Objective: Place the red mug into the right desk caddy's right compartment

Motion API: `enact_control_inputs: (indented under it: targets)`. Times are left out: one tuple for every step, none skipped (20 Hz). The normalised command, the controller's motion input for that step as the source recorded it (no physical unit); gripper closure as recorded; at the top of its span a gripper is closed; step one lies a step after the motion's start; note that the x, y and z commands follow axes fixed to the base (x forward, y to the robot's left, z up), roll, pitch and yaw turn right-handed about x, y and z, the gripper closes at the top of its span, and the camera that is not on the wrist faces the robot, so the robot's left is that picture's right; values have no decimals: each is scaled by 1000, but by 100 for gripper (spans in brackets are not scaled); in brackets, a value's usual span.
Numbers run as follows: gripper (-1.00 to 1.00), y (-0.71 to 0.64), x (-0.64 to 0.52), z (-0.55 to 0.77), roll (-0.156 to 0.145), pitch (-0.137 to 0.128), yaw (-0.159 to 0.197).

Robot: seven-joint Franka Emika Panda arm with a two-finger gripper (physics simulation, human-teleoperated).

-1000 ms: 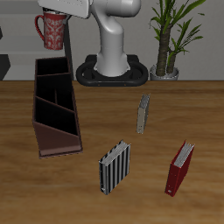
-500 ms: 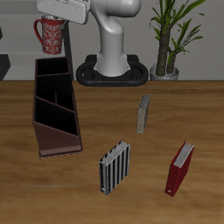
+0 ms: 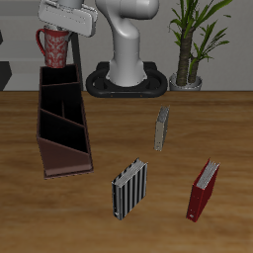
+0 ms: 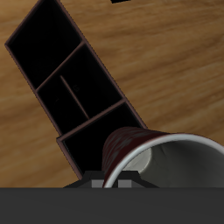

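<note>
brown wood-grain surface [image 3: 198, 119], grey wall behind, potted plant [image 3: 193, 44] at the far edge. fingers [image 3: 65, 27] pinching the red mug [image 3: 54, 46] by its rim, held upright above the far end of the desk caddy [image 3: 61, 128]. striped book [image 3: 129, 190], red book [image 3: 203, 190] and small grey book [image 3: 161, 127] standing well apart.

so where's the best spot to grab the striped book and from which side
Take the striped book by its top edge, coming straight down with the pincer spanning its thin width. It stands upright and apart from the other books, so both flat covers are free and the narrow thickness should fit between the fingers.
</note>
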Motion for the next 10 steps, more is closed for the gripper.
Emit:
enact_control_inputs:
  targets:
    - [100,190,179,-629,35,65,-29]
    - [100,162,36,-227,-9,-14,24]
    - [100,79,207,-363,60,97,-87]
    - [100,112,44,-154,20,27,-8]
    - [100,87,34,-152,-4,20,-11]
    - [100,-7,118,-102,1,-3,0]
    - [100,0,0,0,0,0,0]
    - [100,-85,206,-605,41,128,-158]
    - [100,0,0,0,0,0,0]
    - [100,-52,-25,-245,-16,6,-37]
